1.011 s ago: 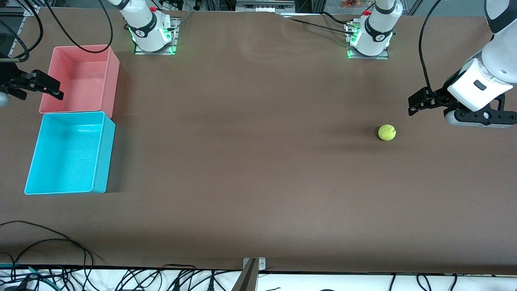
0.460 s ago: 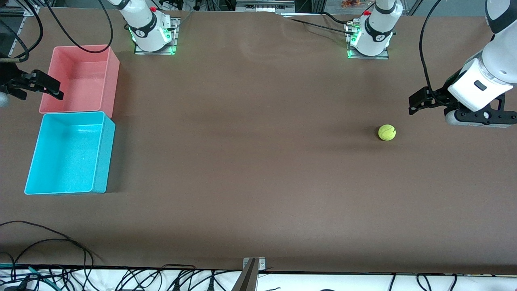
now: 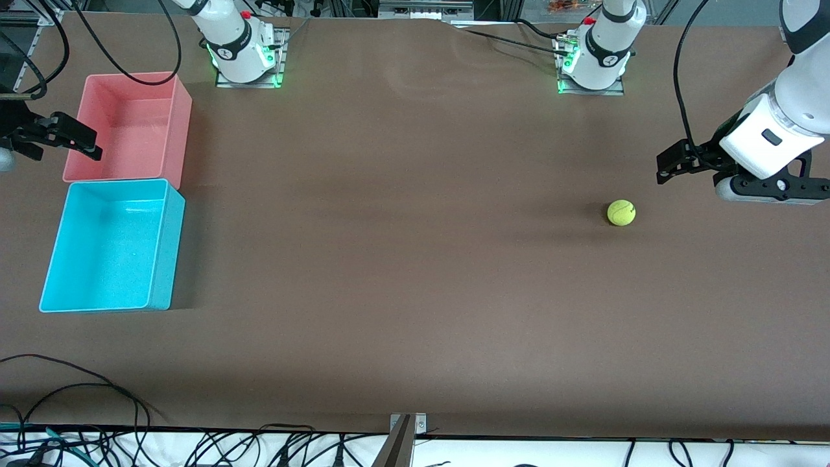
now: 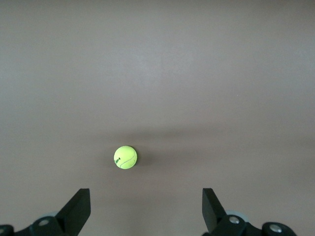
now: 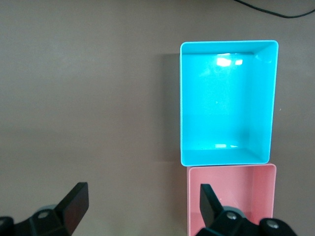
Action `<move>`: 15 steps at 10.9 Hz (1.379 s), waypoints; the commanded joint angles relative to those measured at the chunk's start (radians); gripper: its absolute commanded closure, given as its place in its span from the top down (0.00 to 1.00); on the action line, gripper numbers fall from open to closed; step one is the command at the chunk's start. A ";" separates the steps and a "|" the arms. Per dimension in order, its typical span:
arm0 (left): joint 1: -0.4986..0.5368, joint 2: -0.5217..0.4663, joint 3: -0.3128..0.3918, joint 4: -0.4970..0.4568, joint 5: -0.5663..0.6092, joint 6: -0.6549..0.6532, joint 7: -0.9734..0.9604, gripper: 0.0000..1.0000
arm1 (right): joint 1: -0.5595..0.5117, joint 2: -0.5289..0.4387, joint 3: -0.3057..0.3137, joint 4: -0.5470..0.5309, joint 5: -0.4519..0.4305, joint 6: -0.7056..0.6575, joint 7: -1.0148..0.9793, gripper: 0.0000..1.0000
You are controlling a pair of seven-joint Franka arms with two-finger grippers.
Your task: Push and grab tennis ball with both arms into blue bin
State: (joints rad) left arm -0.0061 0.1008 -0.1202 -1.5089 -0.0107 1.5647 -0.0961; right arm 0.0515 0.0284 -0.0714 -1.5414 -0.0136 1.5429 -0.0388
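Writing is showing on the tennis ball as a small dark mark, visible in the left wrist view near a faint curved seam, but it is too small to read. A small dark emblem is also showing on each white arm base along the table's upper edge, likewise unreadable. The ball is lying on the brown table toward the left arm's end, touching nothing.

The left gripper is hanging high in the air near the ball, over bare table, with its fingers standing wide apart and nothing between them; in its own wrist view the ball is sitting on the table ahead of the spread fingertips.

The blue bin is sitting at the right arm's end of the table, well apart from the ball, with nothing in it. The pink bin is standing just beside it, farther from the front camera, the two short walls nearly touching.

The right gripper is waiting in the air over the table by the inner edge of the pink bin, its fingers also spread wide and holding nothing. Its wrist view is looking down on both bins. Black cables are trailing along the table edge nearest the front camera.
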 commanded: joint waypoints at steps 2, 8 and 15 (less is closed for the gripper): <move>0.006 0.002 0.001 0.016 0.009 -0.020 0.006 1.00 | 0.002 0.011 -0.001 0.032 -0.011 -0.012 0.010 1.00; 0.009 -0.001 0.002 0.013 0.011 -0.023 0.016 1.00 | 0.001 0.011 -0.004 0.032 -0.011 -0.012 0.010 1.00; 0.018 -0.003 0.004 0.013 0.008 -0.049 0.018 1.00 | 0.002 0.010 -0.001 0.030 -0.009 -0.020 0.010 1.00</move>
State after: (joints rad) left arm 0.0058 0.1008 -0.1149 -1.5089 -0.0107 1.5461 -0.0960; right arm 0.0513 0.0284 -0.0740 -1.5411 -0.0136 1.5429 -0.0384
